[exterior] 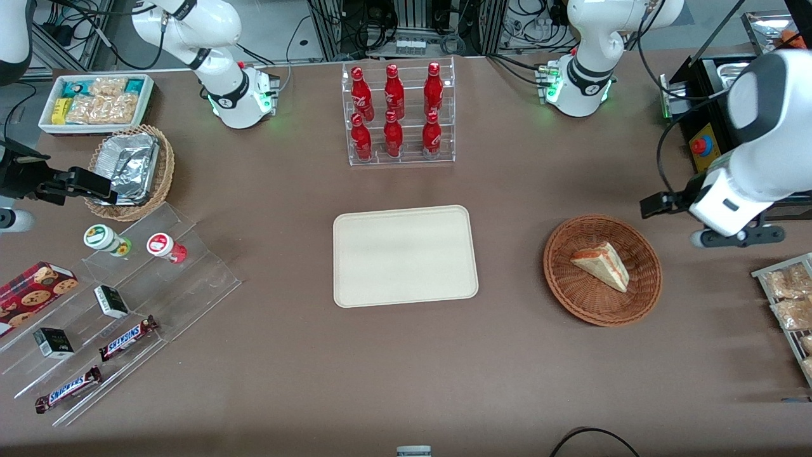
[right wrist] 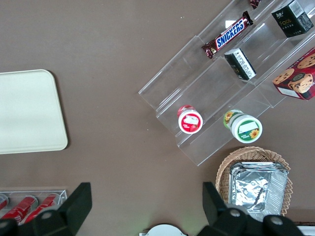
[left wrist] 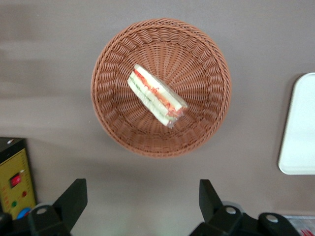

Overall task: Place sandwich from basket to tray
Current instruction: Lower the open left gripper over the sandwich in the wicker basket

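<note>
While the sandwich (exterior: 601,265) lies in the basket (exterior: 574,295), front view puts the bare tray (exterior: 405,255) beside it toward the parked arm's end, gripper (exterior: 660,204) raised near the basket. Left wrist view: gripper (left wrist: 140,201) fingers (left wrist: 72,200) spread wide, holding nothing, above the table near the basket (left wrist: 206,64), apart from the sandwich (left wrist: 156,95).

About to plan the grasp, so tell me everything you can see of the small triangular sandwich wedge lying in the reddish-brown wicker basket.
The small triangular sandwich wedge is white bread with red and green filling layers showing along its cut face, apparently in clear film. It lies on its side near the middle of the round reddish-brown woven wicker basket, touching only the weave. The basket sits beside the flat cream-beige rectangular tray, toward the working arm's end of the table. The left gripper hangs above the table beside the basket, fingers open, touching nothing.
</note>
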`<act>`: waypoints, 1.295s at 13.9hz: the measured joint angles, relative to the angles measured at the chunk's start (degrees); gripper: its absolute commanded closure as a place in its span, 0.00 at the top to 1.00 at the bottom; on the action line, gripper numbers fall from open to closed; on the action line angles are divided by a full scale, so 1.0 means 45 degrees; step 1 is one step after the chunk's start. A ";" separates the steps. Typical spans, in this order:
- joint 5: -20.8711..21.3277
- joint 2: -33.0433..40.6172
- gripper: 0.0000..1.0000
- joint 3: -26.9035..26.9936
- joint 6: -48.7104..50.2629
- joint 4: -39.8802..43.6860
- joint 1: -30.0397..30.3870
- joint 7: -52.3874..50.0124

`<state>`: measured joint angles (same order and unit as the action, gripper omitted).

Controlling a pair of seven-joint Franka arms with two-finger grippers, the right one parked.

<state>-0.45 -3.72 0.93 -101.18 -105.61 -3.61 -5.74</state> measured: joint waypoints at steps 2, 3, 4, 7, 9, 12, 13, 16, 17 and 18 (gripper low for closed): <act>0.0000 -0.0064 1.00 0.0013 -0.1240 -0.0929 0.0001 -0.0168; -0.0003 -0.0140 1.00 0.0021 -0.1748 -0.1292 0.0002 -0.0324; -0.0008 -0.0242 1.00 0.0027 -0.2178 -0.1569 0.0003 -0.0590; -0.0026 -0.0553 1.00 0.0039 -0.3288 -0.2049 0.0004 -0.3288; -0.0028 -0.0731 1.00 0.0031 -0.3803 -0.2211 -0.0012 -0.5648; -0.0028 -0.1147 1.00 -0.0018 -0.4309 -0.2310 -0.0068 -0.8256; -0.0029 -0.1286 1.00 -0.0025 -0.4404 -0.2313 -0.0087 -0.8670; -0.0031 -0.1637 1.00 -0.0026 -0.4569 -0.2324 -0.0094 -0.9614; -0.0031 -0.1767 1.00 -0.0026 -0.4659 -0.2327 -0.0099 -0.9965; -0.0032 -0.1906 1.00 -0.0029 -0.4763 -0.2331 -0.0105 -1.0284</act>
<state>-0.59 -12.29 0.80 -122.62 -116.10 -4.08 -52.02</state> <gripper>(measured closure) 0.000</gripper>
